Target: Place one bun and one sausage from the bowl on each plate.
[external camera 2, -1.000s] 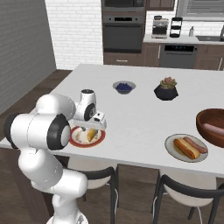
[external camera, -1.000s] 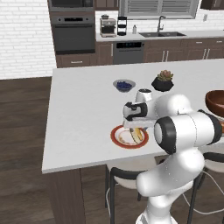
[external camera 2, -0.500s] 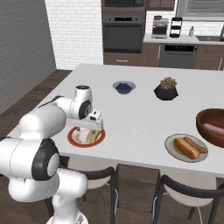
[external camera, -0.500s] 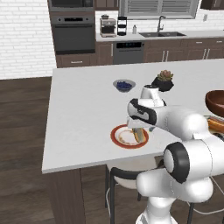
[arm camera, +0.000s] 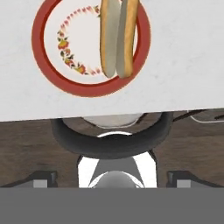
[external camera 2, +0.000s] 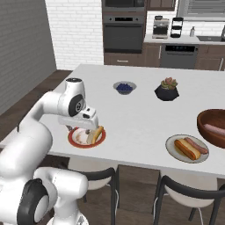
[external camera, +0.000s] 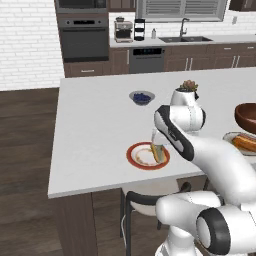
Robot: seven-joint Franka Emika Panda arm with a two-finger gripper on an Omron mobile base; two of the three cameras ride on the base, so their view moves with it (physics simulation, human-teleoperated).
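Hand (external camera 2: 88,128) released, above split tan bun (arm camera: 117,37) on red-rimmed floral plate (arm camera: 48,61).

Just below the gripper (external camera 2: 90,129), the red-rimmed plate (arm camera: 142,54) looks like glazed ceramic and the bun (arm camera: 117,37) on it matt and bready. The counter (external camera: 95,135) around them is smooth pale stone, perhaps laminate. Well off to the gripper's side, the bowl (external camera 2: 206,121) has a polished wooden sheen.

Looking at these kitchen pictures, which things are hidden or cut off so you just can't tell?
- Left base view: the robot's arm covers part of the red-rimmed plate; the claw's tips are hidden.
- Left base view: the picture's right edge cuts off the brown bowl and the grey plate.
- Right base view: the bowl's wall and the edge hide most of its contents.
- Hand view: the top edge crops the bun.
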